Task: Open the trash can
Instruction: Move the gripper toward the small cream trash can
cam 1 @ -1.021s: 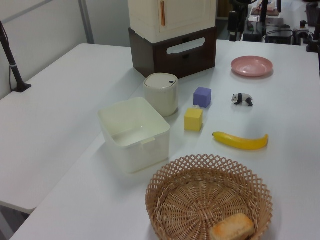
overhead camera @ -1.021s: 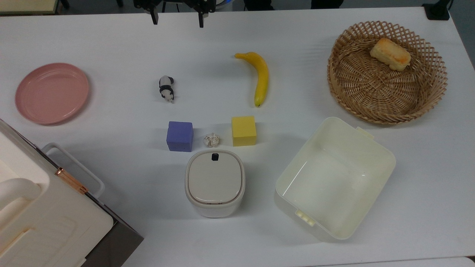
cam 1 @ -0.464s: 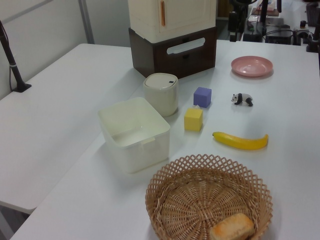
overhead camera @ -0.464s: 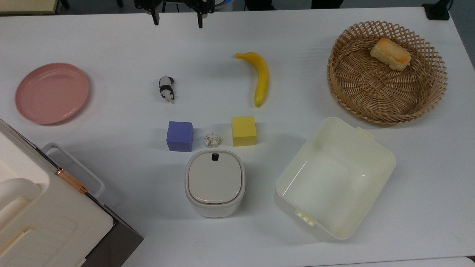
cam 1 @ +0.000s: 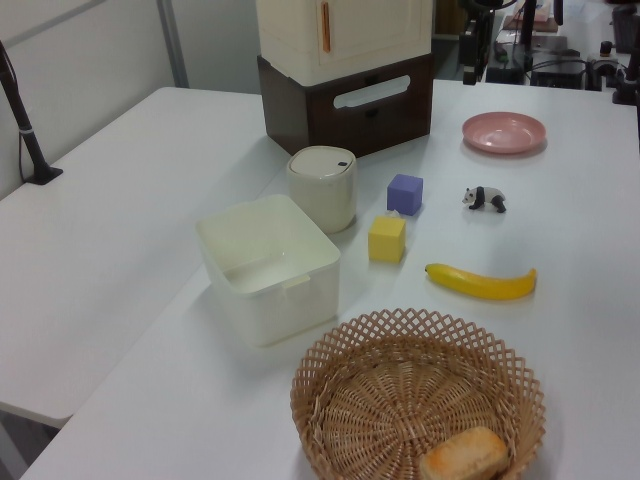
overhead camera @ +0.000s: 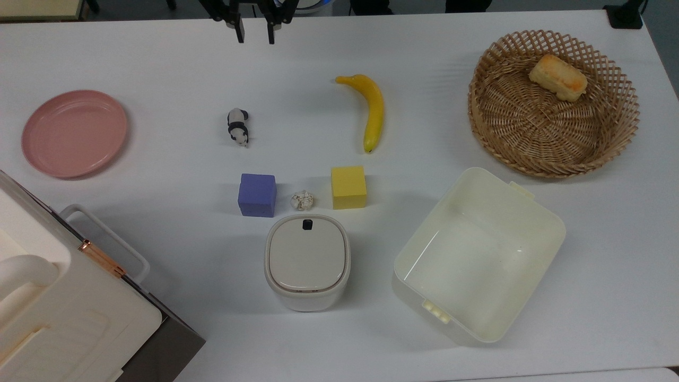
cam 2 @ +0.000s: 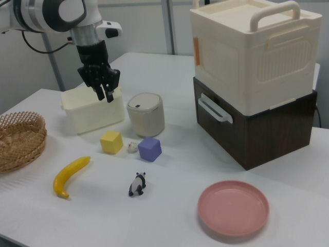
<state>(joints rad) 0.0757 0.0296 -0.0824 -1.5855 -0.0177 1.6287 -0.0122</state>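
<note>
Fingers about half open, the end effector [overhead camera: 255,33] hangs at the top view's far edge; it should descend squarely onto the black button [overhead camera: 306,225] of the shut trash can [overhead camera: 307,262], mid-worktop.

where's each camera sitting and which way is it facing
Top view: overhead, looking straight down at the white table; black gripper at the top edge.
Left view: beside the woven wicker basket, looking across.
Right view: beside the round pink plate, facing the arm.
All share the small off-white lidded trash can, lid down.
</note>
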